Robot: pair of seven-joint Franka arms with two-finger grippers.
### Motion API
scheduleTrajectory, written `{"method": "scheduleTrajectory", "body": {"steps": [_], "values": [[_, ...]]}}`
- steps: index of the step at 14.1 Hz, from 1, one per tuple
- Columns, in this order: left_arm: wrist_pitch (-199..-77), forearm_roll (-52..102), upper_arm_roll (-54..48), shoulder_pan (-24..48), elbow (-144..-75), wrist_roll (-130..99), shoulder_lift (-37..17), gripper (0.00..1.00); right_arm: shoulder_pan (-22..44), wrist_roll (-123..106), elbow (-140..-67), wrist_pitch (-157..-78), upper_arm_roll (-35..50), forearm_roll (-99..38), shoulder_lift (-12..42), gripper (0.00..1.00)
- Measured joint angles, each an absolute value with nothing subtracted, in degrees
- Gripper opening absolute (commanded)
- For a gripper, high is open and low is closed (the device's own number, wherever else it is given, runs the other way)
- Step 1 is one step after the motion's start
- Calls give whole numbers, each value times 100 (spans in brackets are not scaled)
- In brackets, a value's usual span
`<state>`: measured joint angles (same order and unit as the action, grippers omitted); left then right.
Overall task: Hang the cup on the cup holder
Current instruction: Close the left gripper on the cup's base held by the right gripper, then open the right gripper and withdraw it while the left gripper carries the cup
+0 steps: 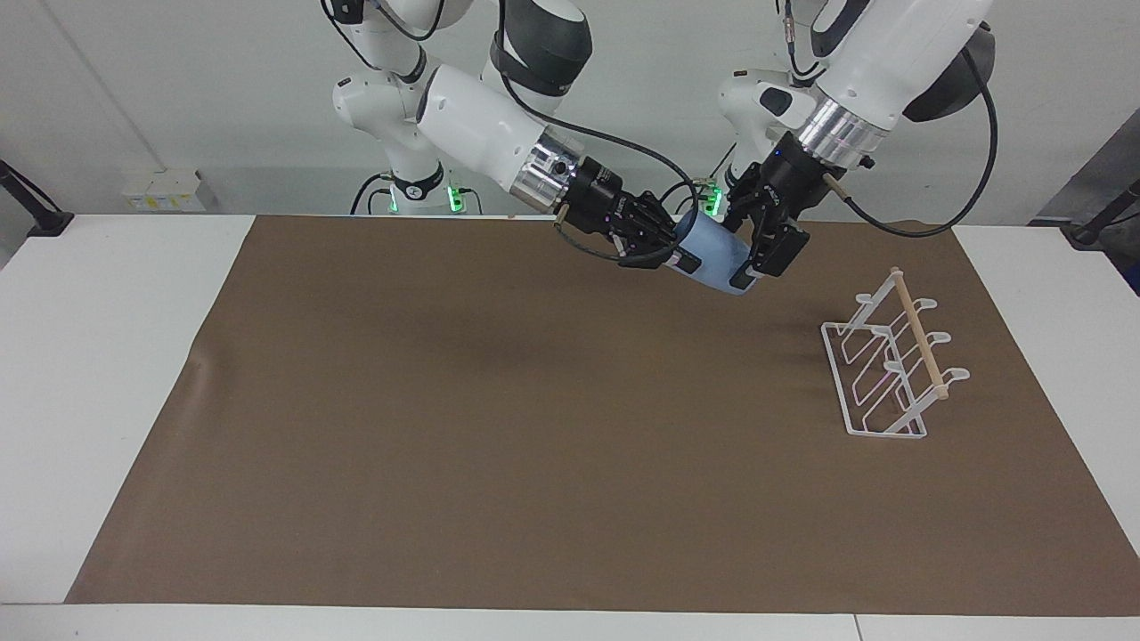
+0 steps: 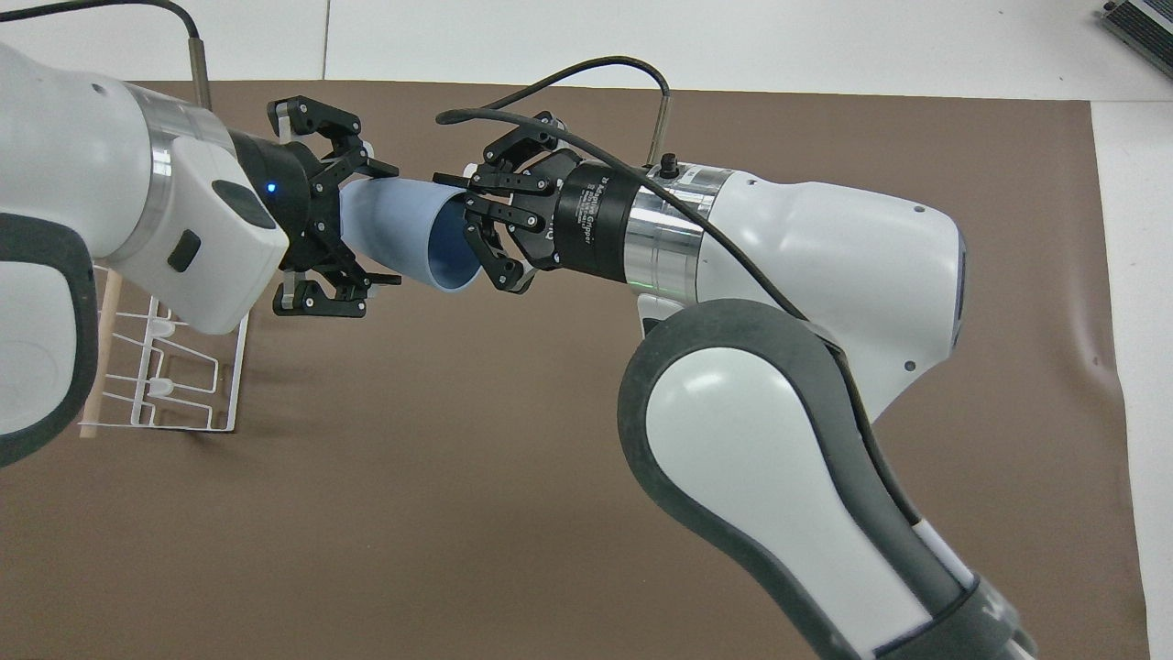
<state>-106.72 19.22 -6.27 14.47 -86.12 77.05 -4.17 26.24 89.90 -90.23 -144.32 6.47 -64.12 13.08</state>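
Note:
The light-blue cup [image 1: 717, 256] [image 2: 394, 229] hangs on its side in the air over the brown mat, toward the left arm's end of the table. My right gripper [image 1: 684, 261] [image 2: 454, 185] is shut on its rim, one finger inside the mouth. My left gripper [image 1: 750, 254] [image 2: 389, 225] has its jaws on either side of the cup's closed end, close to the wall, with a small gap still showing at one fingertip. The white wire cup holder [image 1: 882, 405] [image 2: 235, 385] with its wooden rod stands on the mat under the left arm, with nothing hanging on it.
A brown mat [image 1: 445, 401] covers most of the white table. The right arm's forearm and elbow [image 2: 779, 385] stretch across the middle of the overhead view. Cables loop from both wrists.

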Motion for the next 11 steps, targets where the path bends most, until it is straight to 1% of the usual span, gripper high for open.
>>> {"method": "scheduleTrajectory", "body": {"steps": [1, 8, 9, 10, 11], "values": [[-10691, 1865, -626, 1469, -8611, 7773, -421, 0, 2611, 8980, -9022, -14410, 645, -6412, 1311, 0], [-10732, 1822, -626, 1499, -8606, 7775, -436, 0, 2591, 8953, -9025, -14401, 645, -6412, 1311, 0], [-10732, 1822, -625, 1500, -8606, 7775, -436, 0, 2591, 8930, -9025, -14401, 645, -6412, 1311, 9], [-10731, 1822, -625, 1500, -8606, 7775, -437, 0, 2592, 8917, -9025, -14402, 645, -6412, 1312, 13], [-10705, 1823, -627, 1501, -8607, 7766, -437, 0, 2590, 8912, -9020, -14422, 645, -6412, 1313, 21]]}}
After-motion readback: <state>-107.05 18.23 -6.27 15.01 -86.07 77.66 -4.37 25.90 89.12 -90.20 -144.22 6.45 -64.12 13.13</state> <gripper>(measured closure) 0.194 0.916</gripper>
